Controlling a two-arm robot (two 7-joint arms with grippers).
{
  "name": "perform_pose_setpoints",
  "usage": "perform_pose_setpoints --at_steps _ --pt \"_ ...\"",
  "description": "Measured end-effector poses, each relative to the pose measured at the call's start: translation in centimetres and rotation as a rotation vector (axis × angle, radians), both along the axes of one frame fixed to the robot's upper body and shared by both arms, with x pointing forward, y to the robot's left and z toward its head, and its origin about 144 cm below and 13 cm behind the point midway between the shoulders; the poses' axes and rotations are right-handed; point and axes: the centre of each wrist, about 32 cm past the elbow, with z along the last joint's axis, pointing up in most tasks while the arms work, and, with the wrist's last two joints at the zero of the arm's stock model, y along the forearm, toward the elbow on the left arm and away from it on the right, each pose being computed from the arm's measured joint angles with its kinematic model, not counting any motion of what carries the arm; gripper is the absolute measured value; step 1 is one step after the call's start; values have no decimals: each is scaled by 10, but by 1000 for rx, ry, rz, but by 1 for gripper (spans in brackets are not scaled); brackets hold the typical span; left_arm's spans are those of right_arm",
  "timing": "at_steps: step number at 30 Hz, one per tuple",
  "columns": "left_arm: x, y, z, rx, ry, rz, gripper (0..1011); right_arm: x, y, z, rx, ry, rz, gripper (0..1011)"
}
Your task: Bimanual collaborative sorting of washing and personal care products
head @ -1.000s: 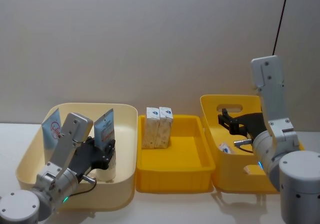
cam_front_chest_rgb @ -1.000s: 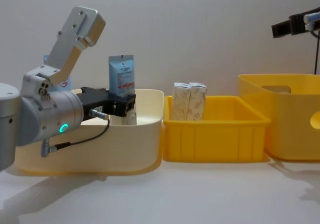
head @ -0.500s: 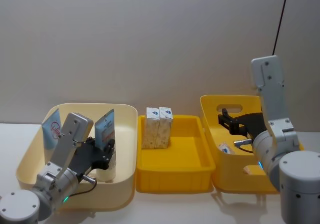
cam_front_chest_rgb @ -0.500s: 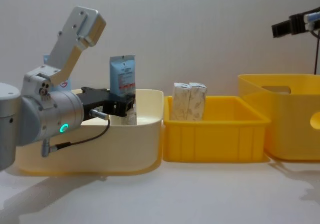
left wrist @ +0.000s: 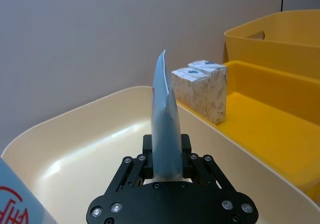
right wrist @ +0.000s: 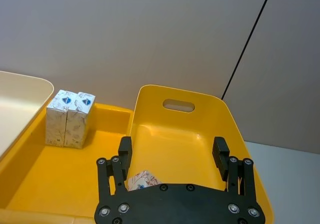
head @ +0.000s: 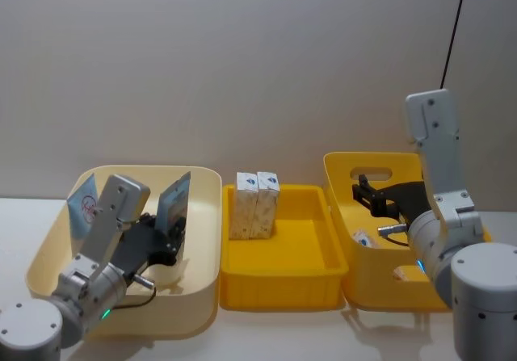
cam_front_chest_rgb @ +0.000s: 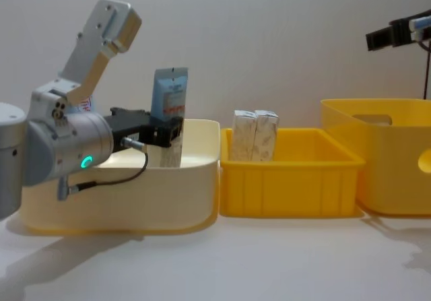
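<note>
The left gripper [left wrist: 166,151] is clamped on the lower part of a tube [left wrist: 164,108], jaws narrow around it, inside the cream bin [cam_front_chest_rgb: 135,203]; the tube stands nearly upright, its flat crimped top above the bin's rim; the bin's right wall is near on that side, with open floor ahead and to the left, as far as a second tube [head: 84,207] leaning at the far left wall. The held tube is pale blue and white, thin when seen edge-on, with an orange-red band on its face; the second tube bears a red round logo. Past the rim, two cartons [head: 257,205], cream and speckled, stand touching at the back left corner of the middle tray [head: 283,290]; the tray's floor lies open to their right. The right gripper [right wrist: 172,153] hangs spread wide above the right bin [right wrist: 235,129], holding nothing; a small carton [right wrist: 141,180] lies on that bin's floor.
</note>
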Motion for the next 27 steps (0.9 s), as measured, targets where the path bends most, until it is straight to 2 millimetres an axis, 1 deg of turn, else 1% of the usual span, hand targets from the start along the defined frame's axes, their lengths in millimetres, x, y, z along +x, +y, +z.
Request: perform_pose_setpoints --at_steps 9,17,27 --pt "3 -2 15 -17 -57 -21 301 0 0 0 0 0 0 1001" --pt "2 -4 34 -34 -124 -42 301 0 0 0 -3 0 2 1001" --pt "-3 -6 59 -80 -203 -86 301 6 1 -1 -68 -34 49 1001"
